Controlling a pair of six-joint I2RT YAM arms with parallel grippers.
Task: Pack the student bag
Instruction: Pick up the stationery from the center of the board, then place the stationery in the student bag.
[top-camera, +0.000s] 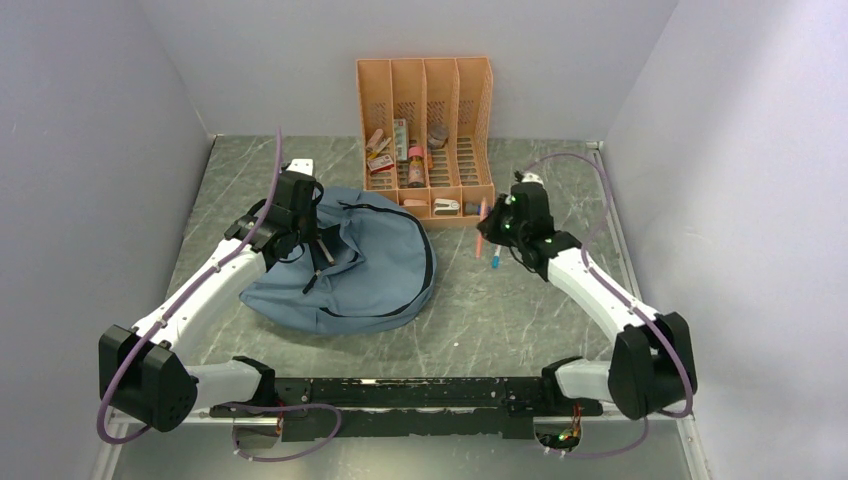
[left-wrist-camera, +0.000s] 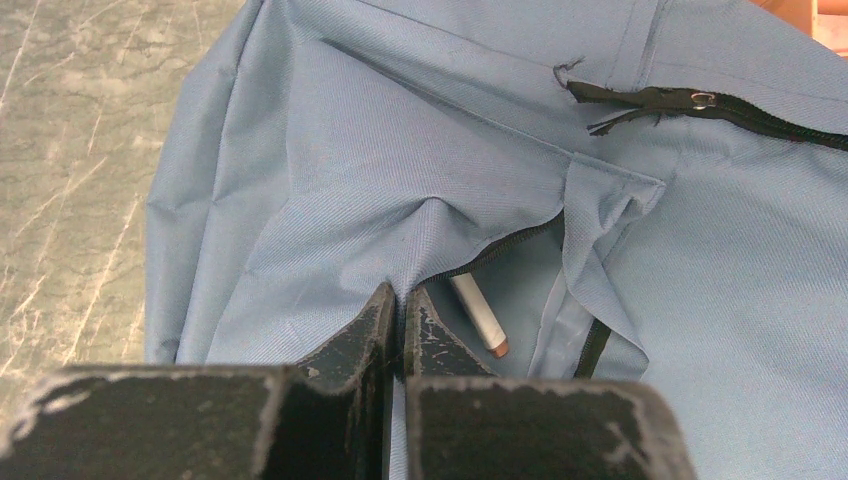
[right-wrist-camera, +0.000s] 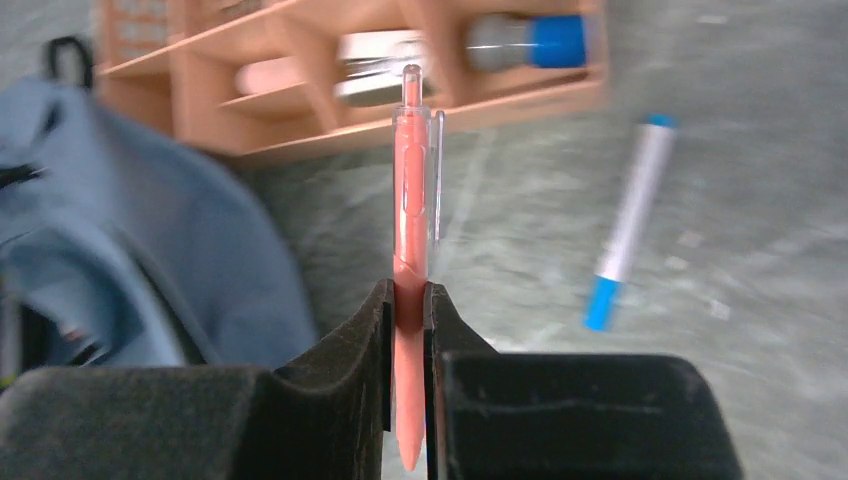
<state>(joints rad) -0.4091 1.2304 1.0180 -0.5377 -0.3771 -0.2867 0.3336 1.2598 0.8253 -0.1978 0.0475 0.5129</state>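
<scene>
- Top view: the student bag (top-camera: 370, 275) lies flat on the left half of the table (top-camera: 500, 320), on the near side of the orange file organizer (top-camera: 425, 120). The left claw (top-camera: 322, 250) is down on the bag's left part. The right claw (top-camera: 490, 226) hangs just right of the bag, carrying a pink pen (top-camera: 479, 248) whose long axis runs roughly far to near.
- Left wrist view: the left claw (left-wrist-camera: 397, 300) is clenched on a fold of the bag's blue fabric at the lip of a zipped pocket (left-wrist-camera: 520, 290). The mouth gapes a little, and a white pen (left-wrist-camera: 478, 315) lies inside.
- Right wrist view: the right claw (right-wrist-camera: 408, 300) is clamped on the pink pen's (right-wrist-camera: 412, 200) lower barrel, with the clicker end pointing away. The bag (right-wrist-camera: 150, 250) sits to the left, and a blue-tipped pen (right-wrist-camera: 628, 225) lies loose on the table to the right.
- Judgement: the coming move turns on the bag's opening lying left of the right claw, which carries the pen. The left arm is nearer the bag — but it is occupied holding the lip.
</scene>
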